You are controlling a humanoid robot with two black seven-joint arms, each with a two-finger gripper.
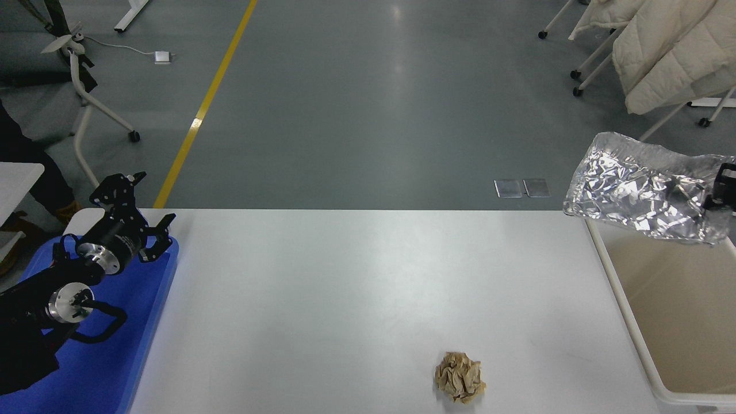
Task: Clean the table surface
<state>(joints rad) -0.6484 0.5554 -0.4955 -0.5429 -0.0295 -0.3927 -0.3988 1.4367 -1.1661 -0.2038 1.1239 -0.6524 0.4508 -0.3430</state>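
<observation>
While the table surface [356, 299] fills about a third of the view, only 1 piece of litter lies on it: a crumpled brown paper ball [459, 376] near its front edge. A cream bin [624, 322] stands against the table's right side, and a sheet of foil [644, 192] hangs over the bin's far end, its long axis running across the bin. The right gripper [719, 195] pinches the foil's right edge at the picture's border. Judged from this, the drop is straight down. The left gripper [135, 215], fingers spread and empty, sits over the blue tray [115, 368] at the table's left.
</observation>
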